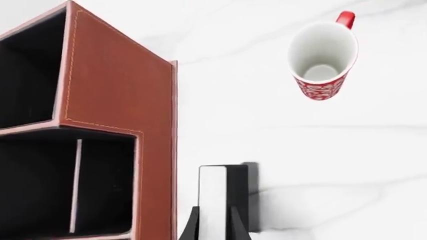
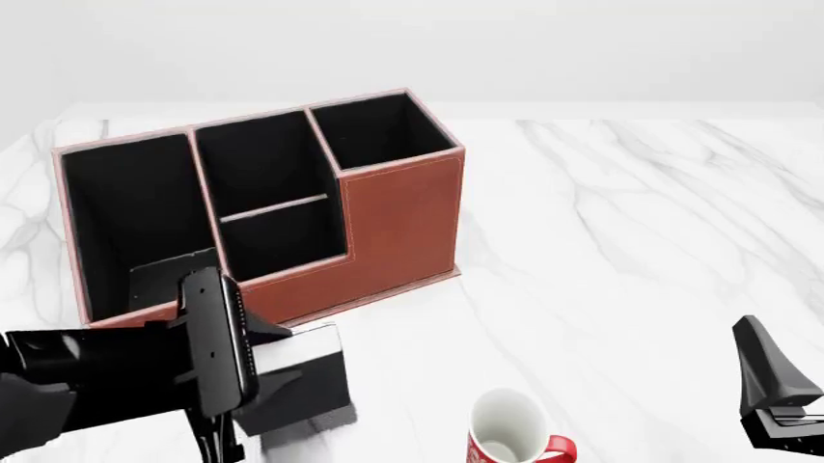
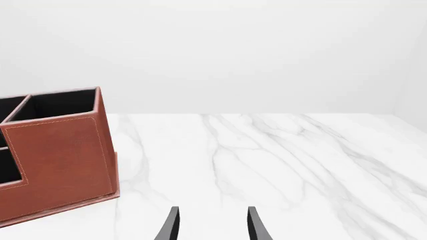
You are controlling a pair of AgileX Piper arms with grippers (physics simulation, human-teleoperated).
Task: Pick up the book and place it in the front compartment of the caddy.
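We gripped the book (image 1: 213, 200) in our left gripper (image 1: 215, 227), just near of the caddy (image 2: 399, 217) (mug (image 2: 512, 434) to the right); our right gripper (image 3: 212, 225) hung open, empty.

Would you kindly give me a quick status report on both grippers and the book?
Left gripper shut on book, beside caddy, not yet in. Right gripper open, empty. Mug stands apart, not in the way.
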